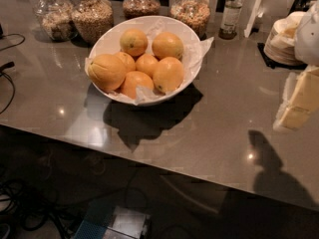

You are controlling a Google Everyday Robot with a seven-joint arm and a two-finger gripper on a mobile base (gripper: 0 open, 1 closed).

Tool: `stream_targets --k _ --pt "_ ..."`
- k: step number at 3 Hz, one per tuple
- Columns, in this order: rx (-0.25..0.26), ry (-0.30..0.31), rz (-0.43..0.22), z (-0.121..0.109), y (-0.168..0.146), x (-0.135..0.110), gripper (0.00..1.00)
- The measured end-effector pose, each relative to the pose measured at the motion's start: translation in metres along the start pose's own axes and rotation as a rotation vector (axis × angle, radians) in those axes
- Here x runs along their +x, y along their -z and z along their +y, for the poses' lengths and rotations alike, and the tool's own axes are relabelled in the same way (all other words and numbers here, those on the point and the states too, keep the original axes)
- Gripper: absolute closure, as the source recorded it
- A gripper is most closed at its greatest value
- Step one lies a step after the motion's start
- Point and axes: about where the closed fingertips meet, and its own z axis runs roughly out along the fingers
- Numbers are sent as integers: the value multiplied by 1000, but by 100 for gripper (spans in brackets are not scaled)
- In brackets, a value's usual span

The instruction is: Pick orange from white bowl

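Observation:
The white bowl (169,23), wide and lined with crinkled white paper, stands on the grey counter at the upper middle of the camera view. It holds several oranges. The largest orange (106,72), lumpy with shallow grooves, lies at the bowl's left side against the rim. Smaller, smoother oranges (167,74) fill the rest of the bowl. My gripper (293,114), cream-coloured, hangs at the right edge of the view above the counter. It is well to the right of the bowl and touches nothing. Its shadow falls on the counter below it.
Several glass jars (92,16) of grains and nuts line the back of the counter (224,118) behind the bowl. A small bottle (231,14) stands at the back right. A stack of white plates (284,41) sits at the far right. Cables (7,66) lie at the left edge.

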Motion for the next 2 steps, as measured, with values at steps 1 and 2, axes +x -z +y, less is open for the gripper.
stream_targets --k 1,2 --pt "-54 90 -76 0 -17 -42 0" --pt "-123 191 -176 -2 -39 -97 0"
